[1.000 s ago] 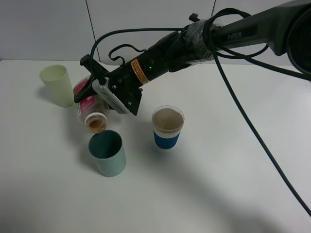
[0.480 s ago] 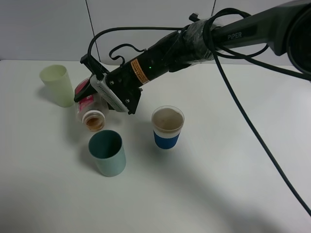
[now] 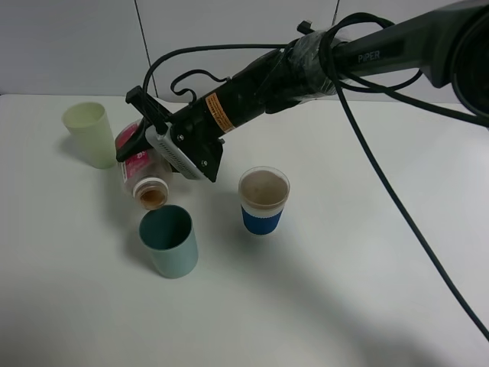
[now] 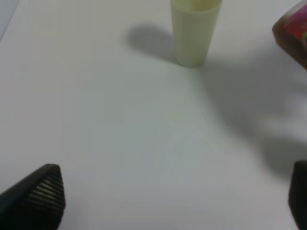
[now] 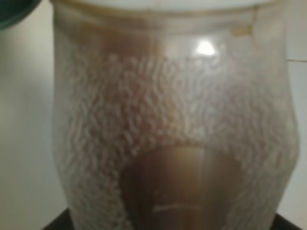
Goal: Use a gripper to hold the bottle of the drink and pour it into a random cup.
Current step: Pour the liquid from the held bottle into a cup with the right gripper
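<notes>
Right arm (image 3: 397, 46) reads "PIPER"; orange label (image 3: 220, 112) seems illegible.

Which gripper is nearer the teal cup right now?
Right. The right gripper holds the bottle tilted just behind the teal cup, mouth near its rim. The left gripper is outside the high view; its own camera shows no teal cup.

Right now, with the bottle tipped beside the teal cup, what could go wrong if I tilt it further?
1. In the exterior view the mouth of the bottle sits near the far rim of the teal cup, not over its middle, so liquid may land on the table.
2. Brown liquid already shows at the mouth, so a small extra tilt could spill suddenly.
3. The right wrist view shows almost only bottle, so the right gripper cannot check alignment from there.
</notes>
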Action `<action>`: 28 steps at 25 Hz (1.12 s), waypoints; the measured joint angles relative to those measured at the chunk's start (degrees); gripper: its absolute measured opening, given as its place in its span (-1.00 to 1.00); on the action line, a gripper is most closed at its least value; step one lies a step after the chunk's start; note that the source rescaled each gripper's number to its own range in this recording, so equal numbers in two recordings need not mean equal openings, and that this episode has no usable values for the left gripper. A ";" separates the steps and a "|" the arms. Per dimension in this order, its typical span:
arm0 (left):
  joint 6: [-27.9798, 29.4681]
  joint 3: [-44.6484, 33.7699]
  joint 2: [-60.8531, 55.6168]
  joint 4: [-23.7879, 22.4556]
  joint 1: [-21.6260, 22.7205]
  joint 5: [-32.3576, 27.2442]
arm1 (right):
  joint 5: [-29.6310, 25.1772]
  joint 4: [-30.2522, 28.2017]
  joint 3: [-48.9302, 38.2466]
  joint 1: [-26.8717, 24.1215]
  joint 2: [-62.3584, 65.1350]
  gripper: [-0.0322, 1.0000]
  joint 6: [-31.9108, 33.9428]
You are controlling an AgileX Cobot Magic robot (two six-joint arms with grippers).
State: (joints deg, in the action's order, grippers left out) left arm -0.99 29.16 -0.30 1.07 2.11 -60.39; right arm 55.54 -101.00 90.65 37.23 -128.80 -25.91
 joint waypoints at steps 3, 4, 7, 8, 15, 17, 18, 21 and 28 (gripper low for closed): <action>0.00 0.00 0.00 0.00 0.00 0.00 | 0.00 0.00 0.00 0.00 0.00 -0.93 -1.48; 0.00 0.00 0.00 0.00 0.00 0.00 | 0.00 0.00 0.00 0.00 0.00 -0.93 -1.99; 0.00 0.00 0.00 0.05 0.00 0.00 | 0.00 0.00 0.00 0.00 0.00 -0.93 -3.30; 0.00 0.00 0.00 0.05 0.00 0.00 | 0.00 0.00 0.00 0.00 0.00 -0.93 -3.56; 0.00 0.00 0.00 0.05 0.00 0.00 | 0.05 -0.03 0.00 0.00 0.85 -0.93 -3.71; 0.00 0.00 0.00 0.05 0.00 0.00 | 0.05 -0.03 0.00 0.00 1.27 -0.93 -3.71; 0.00 0.00 0.00 0.05 0.00 0.00 | 0.05 -0.03 0.00 0.00 1.48 -0.93 -3.71; 0.00 0.00 0.00 0.00 0.00 0.00 | 0.05 -0.03 0.00 0.00 1.64 -0.93 -3.78; 0.00 0.00 0.00 0.00 0.00 0.00 | 0.11 -0.03 0.00 0.67 1.64 -0.93 -8.57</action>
State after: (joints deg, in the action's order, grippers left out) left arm -0.99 29.16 -0.30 1.07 2.11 -60.39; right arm 55.65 -101.03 90.65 37.90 -127.17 -34.49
